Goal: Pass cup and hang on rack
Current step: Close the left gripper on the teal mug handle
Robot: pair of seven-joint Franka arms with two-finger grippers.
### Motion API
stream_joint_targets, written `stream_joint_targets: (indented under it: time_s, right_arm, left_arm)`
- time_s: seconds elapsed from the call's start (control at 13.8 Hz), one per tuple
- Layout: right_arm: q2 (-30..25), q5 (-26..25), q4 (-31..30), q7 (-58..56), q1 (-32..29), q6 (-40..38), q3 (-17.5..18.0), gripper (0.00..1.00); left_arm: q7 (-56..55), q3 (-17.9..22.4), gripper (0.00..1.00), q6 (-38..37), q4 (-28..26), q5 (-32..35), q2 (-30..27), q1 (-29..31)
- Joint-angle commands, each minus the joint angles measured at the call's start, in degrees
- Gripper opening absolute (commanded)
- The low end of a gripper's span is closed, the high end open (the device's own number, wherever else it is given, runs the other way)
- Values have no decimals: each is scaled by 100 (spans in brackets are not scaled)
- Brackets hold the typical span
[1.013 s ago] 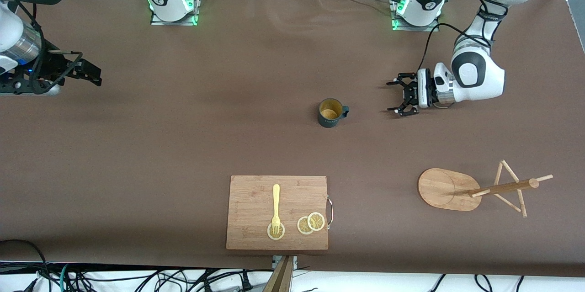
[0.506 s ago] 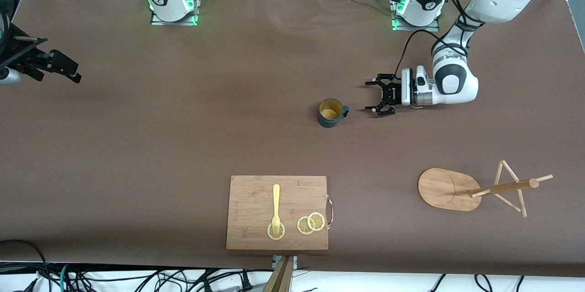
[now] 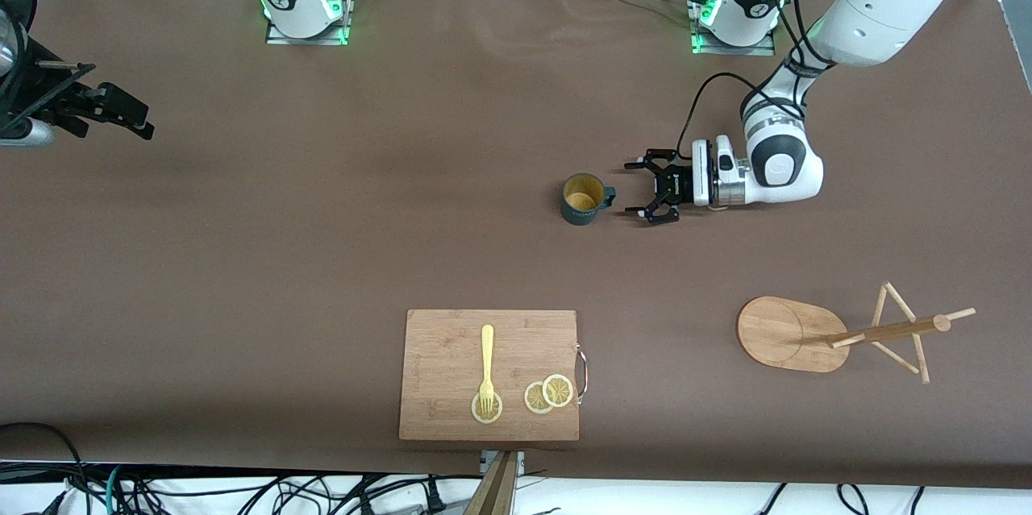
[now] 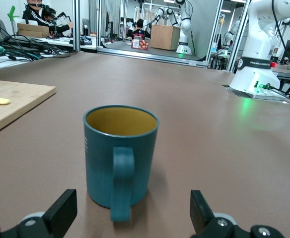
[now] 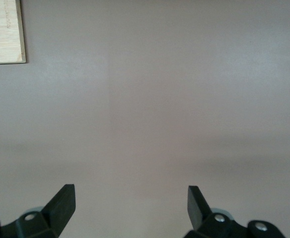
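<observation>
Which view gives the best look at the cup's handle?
The left wrist view: the cup fills the middle, its handle facing the camera between the open left gripper fingers. The front view shows the handle only as a small nub. The right wrist view misses the cup.

cups: one cup [image 3: 584, 198] | racks: one rack [image 3: 838, 331] | cutting boards: one board [image 3: 451, 402] | forks: one fork [image 3: 487, 366] | lemon slices: three slices [image 3: 548, 392] | hands: two were seen, left hand [image 3: 638, 192], right hand [image 3: 121, 110]
</observation>
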Motion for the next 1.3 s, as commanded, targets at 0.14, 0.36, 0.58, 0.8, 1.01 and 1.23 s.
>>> stream_joint_targets:
  time_s: [0.14, 0.36, 0.58, 0.8, 1.01, 1.23]
  right_arm:
    - [135, 26, 197, -53, 329, -147, -256, 100]
    - [188, 26, 223, -70, 320, -243, -247, 100]
    - [188, 26, 223, -70, 312, -349, -256, 100]
    - [197, 26, 214, -9, 320, -508, -256, 100]
    - [206, 18, 232, -61, 312, -499, -256, 100]
    - [215, 26, 232, -44, 303, -473, -264, 100]
  left_arm:
    - [203, -32, 99, -30, 250, -388, 302, -155]
    - [203, -32, 94, -13, 329, -459, 372, -278]
    - [430, -32, 82, -13, 329, -477, 425, -304]
    - [528, -32, 61, -13, 329, -477, 443, -304]
    - [564, -32, 17, -21, 329, -477, 452, -287]
    - [555, -23, 0, -74, 285, -407, 417, -225]
